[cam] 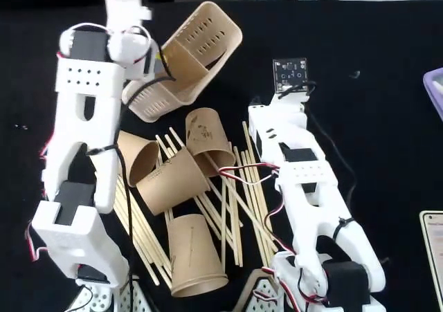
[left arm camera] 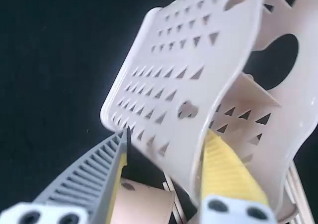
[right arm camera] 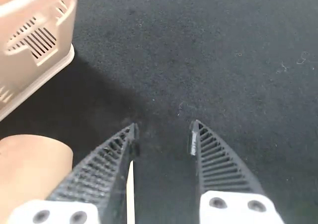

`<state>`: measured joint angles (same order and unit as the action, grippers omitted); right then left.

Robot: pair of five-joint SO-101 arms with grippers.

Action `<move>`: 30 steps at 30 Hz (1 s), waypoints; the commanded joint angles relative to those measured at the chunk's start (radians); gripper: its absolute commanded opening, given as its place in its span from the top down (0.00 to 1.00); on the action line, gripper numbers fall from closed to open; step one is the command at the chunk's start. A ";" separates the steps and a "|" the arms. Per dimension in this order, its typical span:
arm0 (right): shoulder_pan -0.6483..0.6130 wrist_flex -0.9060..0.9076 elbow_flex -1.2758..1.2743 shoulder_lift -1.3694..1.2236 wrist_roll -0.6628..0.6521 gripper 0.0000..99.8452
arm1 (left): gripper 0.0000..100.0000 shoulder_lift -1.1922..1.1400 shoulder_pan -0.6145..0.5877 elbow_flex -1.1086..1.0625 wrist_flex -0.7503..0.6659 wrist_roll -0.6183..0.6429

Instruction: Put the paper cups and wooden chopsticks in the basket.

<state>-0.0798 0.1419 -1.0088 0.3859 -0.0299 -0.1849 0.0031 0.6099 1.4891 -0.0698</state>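
The beige slotted basket [cam: 201,46] stands upright at the back of the table. My left gripper [cam: 158,66] is open around the basket's [left arm camera: 189,70] wall, with a grey finger outside and a yellow finger [left arm camera: 223,169] inside. Several brown paper cups [cam: 173,180] lie on their sides among scattered wooden chopsticks [cam: 232,208] in the middle of the table. One cup [left arm camera: 144,204] lies just below the basket. My right gripper [right arm camera: 164,132] is open over bare black cloth, with a cup [right arm camera: 30,169] and the basket [right arm camera: 35,40] off to one side.
The table is covered in black cloth [cam: 374,118]. A purple container [cam: 435,90] sits at the right edge, and a pale card [cam: 432,243] lies at the lower right. The right arm [cam: 304,180] stretches alongside the chopstick pile.
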 commanded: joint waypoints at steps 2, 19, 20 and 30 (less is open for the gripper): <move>0.012 -0.020 0.061 -0.007 0.005 0.82 | 0.76 0.049 -0.039 0.134 0.130 0.064; 0.012 -0.020 0.059 -0.008 0.005 0.82 | 0.76 0.037 -0.031 0.179 0.264 0.451; 0.012 -0.020 0.059 -0.008 0.005 0.82 | 0.76 0.037 -0.031 0.177 0.270 0.460; 0.012 -0.020 0.059 -0.008 0.005 0.82 | 0.81 0.046 -0.048 -0.012 0.161 0.434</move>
<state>-0.0798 0.1419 -1.0088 0.3859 -0.0299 -0.1849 -0.0276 0.6375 1.7269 0.3936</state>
